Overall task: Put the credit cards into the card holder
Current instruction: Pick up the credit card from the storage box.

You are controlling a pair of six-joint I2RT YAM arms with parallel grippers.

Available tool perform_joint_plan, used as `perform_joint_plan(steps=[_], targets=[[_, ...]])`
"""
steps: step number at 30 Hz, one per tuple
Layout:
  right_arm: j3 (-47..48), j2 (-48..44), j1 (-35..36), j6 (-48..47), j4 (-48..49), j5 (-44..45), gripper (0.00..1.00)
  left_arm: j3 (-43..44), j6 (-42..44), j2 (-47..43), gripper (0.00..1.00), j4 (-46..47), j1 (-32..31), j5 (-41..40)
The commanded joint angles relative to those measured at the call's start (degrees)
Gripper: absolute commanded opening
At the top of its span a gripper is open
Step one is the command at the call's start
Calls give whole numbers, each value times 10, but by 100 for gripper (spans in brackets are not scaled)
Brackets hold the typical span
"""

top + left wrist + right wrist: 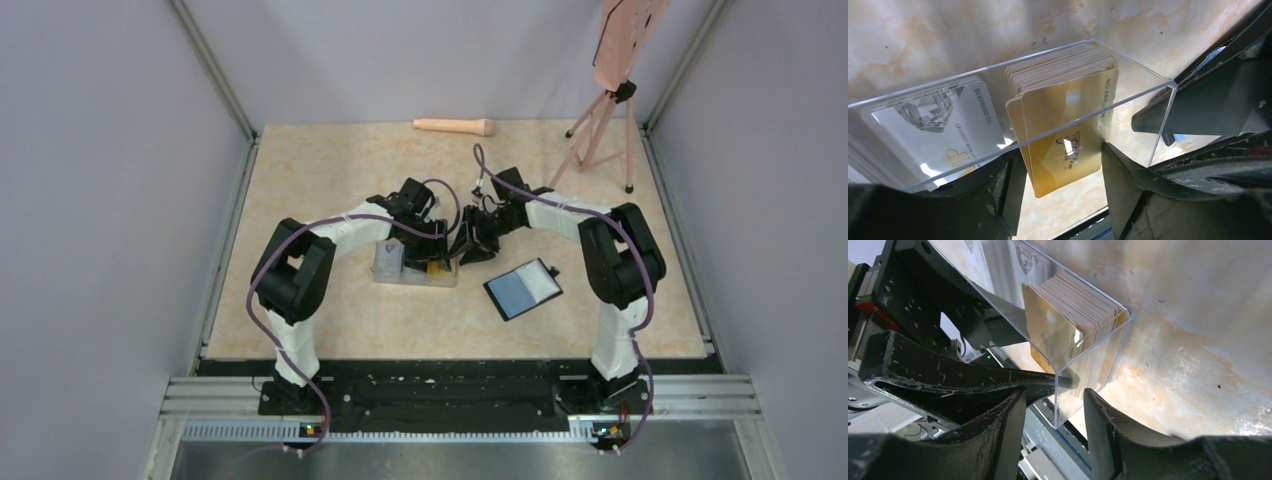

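A clear plastic box (392,264) holds the credit cards: a yellow-orange stack (1063,62) and a grey-white stack (938,120). My left gripper (1062,152) is over the box and shut on one yellow-orange card (1068,145), which sticks up out of the box with its side edges against both fingers. A second card edge shows just behind it. My right gripper (1054,395) is open, its fingers on either side of the box's end wall (1068,390) without touching it. The black card holder (523,288) lies open on the table to the right, blue-grey inside up.
A pink cylinder (455,126) lies at the far edge of the table. A pink tripod stand (600,125) stands at the back right. Grey walls enclose the table on three sides. The two grippers are close together over the box.
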Motion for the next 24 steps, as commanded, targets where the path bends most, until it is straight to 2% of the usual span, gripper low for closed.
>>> perform_joint_plan(steps=[1,6,9,13,19,24], targets=[[-4,-34,7,16,33,-32,47,8,-13,-2,63,30,-8,9],[-9,-40,7,12,31,-24,51,22,9,-19,68,-20,-8,-40],[-10,-45,7,2,19,-14,56,30,25,-27,69,-43,-8,-60],[-10,-49,7,-8,6,-2,58,33,37,-41,69,-52,-8,-68],[-12,-49,7,-8,6,-1,54,42,37,-30,63,-35,-9,-23],[-11,-49,7,-8,6,-2,52,46,23,-18,53,-4,-12,23]])
